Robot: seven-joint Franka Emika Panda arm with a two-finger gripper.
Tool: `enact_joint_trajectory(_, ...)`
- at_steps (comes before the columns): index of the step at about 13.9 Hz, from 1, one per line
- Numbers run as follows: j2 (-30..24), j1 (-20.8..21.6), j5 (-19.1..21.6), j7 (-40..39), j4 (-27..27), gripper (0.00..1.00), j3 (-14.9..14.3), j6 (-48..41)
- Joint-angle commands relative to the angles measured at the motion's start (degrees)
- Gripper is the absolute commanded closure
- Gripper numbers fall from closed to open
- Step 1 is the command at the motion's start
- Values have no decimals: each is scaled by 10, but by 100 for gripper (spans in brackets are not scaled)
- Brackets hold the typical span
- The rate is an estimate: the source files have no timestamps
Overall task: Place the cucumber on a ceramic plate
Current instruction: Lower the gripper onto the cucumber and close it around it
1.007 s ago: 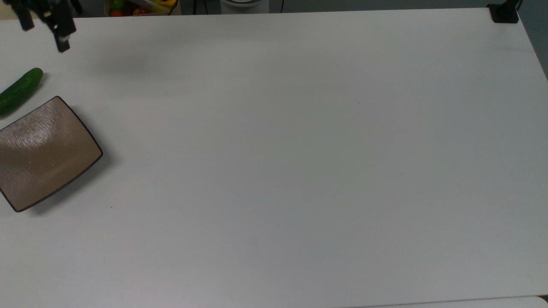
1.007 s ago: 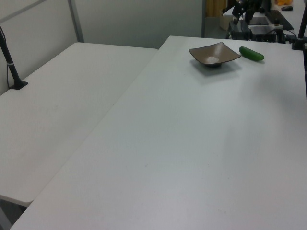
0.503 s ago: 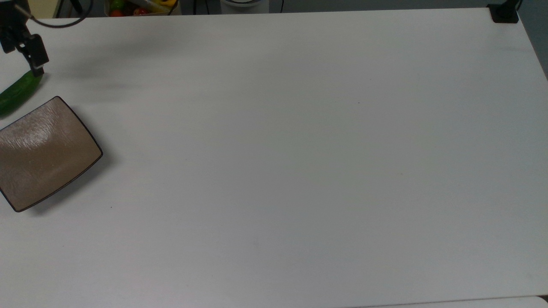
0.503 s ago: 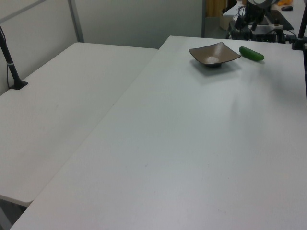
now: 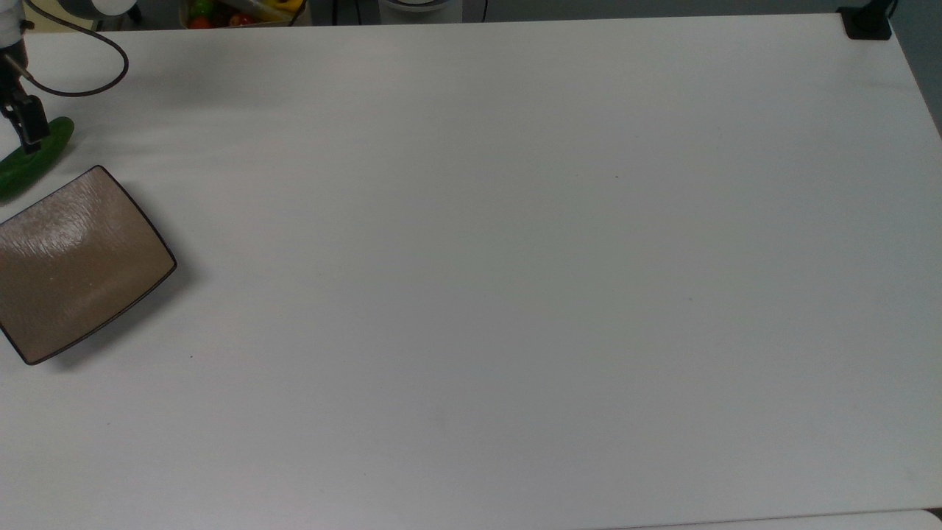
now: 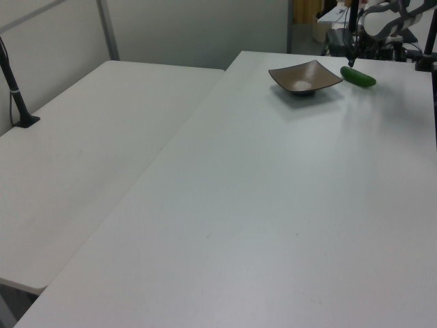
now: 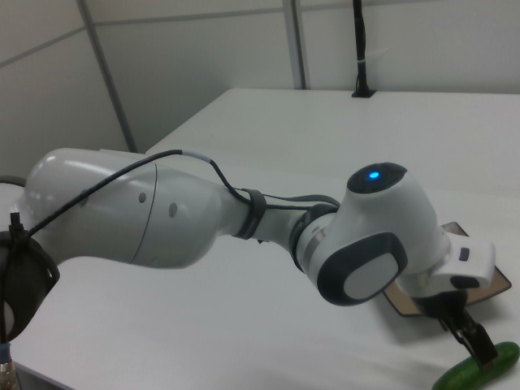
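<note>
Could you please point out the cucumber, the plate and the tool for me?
cucumber (image 5: 26, 165), top view, middle of its green body.
plate (image 5: 77, 261), top view, bare centre of its brown surface.
tool (image 7: 479, 351), right view, dark fingertip just above the cucumber.

Broad matte white tabletop (image 5: 515, 280), evenly lit, soft shadows. In the left view a second white table (image 6: 89, 157) butts against its left edge. Pale grey panelled walls (image 6: 198, 27) with metal uprights behind. Black clamp post (image 6: 17, 96) at that table's far left; black mount (image 5: 867, 22) at the top view's far right corner.
</note>
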Motion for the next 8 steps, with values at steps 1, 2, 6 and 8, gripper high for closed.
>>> enact_joint_trajectory(1, 21, -6, -11, -34, -1, 0, 1, 20)
enact_joint_trajectory(2, 31, -5, -11, -34, -2, 0, 1, 39)
enact_joint_trajectory(6, 69, -2, -17, -34, -2, 0, 1, 82)
enact_joint_trajectory(8, 70, -4, -28, -34, -2, 0, 1, 82)
